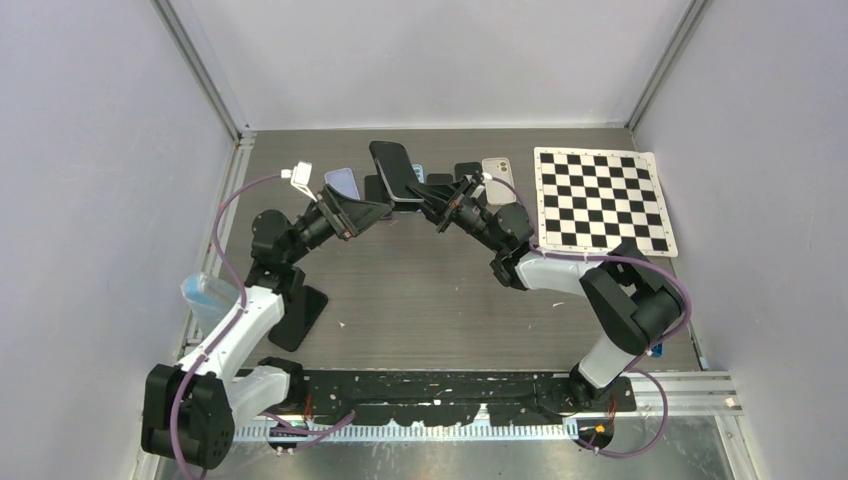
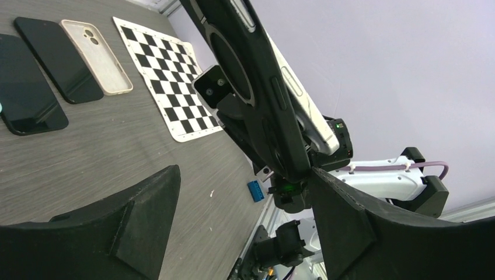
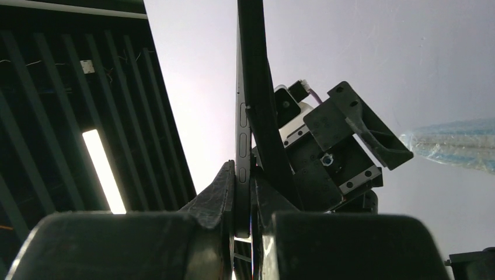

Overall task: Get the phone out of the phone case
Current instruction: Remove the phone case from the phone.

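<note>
The phone in its black phone case (image 1: 393, 170) is held up above the table at the back middle. My right gripper (image 1: 437, 196) is shut on its lower end. In the right wrist view it stands edge-on, the phone pinched between both fingers (image 3: 225, 186). From the left wrist I see the phone case (image 2: 257, 93) from behind with its round ring, and a pale edge of the phone (image 2: 315, 125) shows beyond it. My left gripper (image 2: 245, 175) is open just left of the case, its right finger (image 2: 356, 227) by the case's lower corner.
Two dark phones (image 2: 26, 93) and a beige empty case (image 2: 96, 55) lie at the back of the table. A checkerboard (image 1: 603, 200) lies at the back right. A small blue block (image 2: 255, 191) sits near the front edge. A pale blue object (image 1: 205, 295) rests at the left.
</note>
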